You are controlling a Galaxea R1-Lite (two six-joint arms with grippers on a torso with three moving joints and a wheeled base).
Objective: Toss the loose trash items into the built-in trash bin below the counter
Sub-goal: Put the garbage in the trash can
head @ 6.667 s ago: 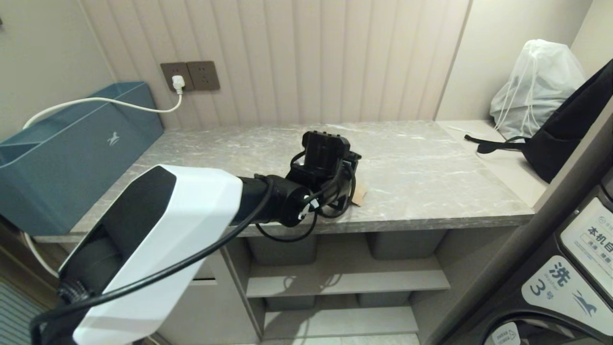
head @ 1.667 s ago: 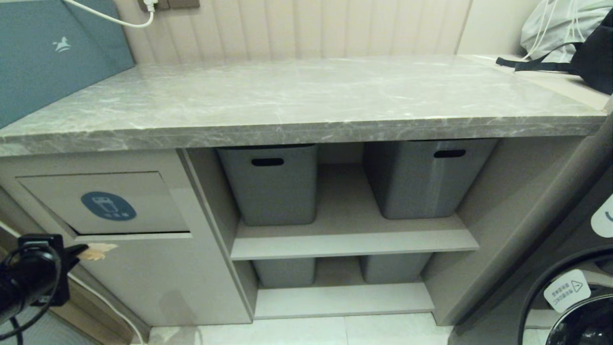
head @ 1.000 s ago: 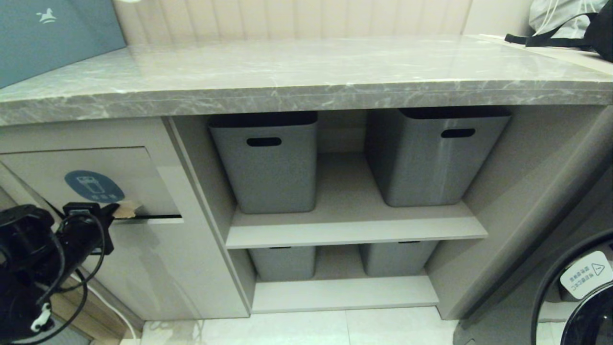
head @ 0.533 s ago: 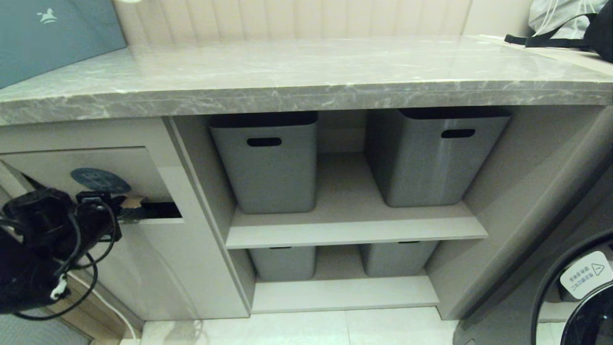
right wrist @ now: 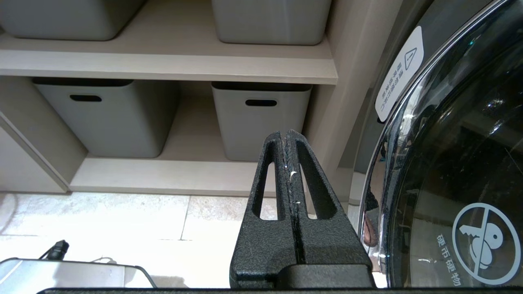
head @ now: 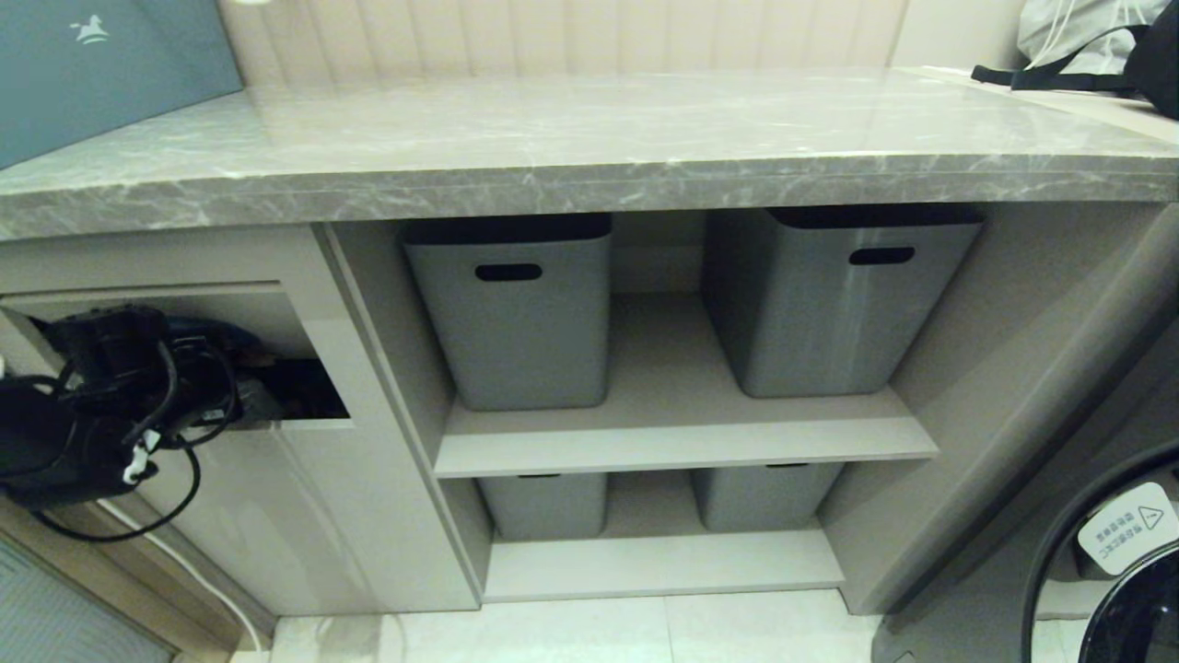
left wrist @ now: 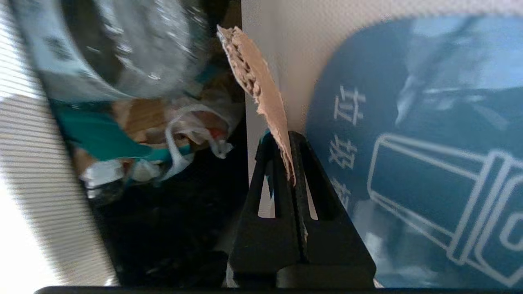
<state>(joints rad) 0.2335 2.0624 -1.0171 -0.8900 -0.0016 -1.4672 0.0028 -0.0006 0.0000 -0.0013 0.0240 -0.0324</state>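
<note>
My left gripper (head: 241, 398) reaches into the built-in trash bin (head: 318, 419) under the grey marble counter (head: 589, 157), left of the shelves. It has pushed the flap inward. In the left wrist view the gripper (left wrist: 286, 141) is shut on a torn tan cardboard scrap (left wrist: 261, 92), which sticks out past the fingertips. The flap's blue sticker (left wrist: 408, 134) lies right beside it. Inside the bin are a clear bottle (left wrist: 122, 49) and teal and brown cardboard (left wrist: 110, 134). My right gripper (right wrist: 284, 136) hangs shut and empty near the floor.
Grey plastic tubs (head: 511, 313) (head: 834, 299) stand on the beige shelves, with more tubs (right wrist: 257, 120) on the lower shelf. A washing machine door (right wrist: 449, 163) is close on the right. A teal box (head: 101, 64) sits on the counter's left end.
My left gripper has moved forward with the scrap, from in front of the flap into the opening. The flap has swung inward and its sticker is now mostly hidden.
</note>
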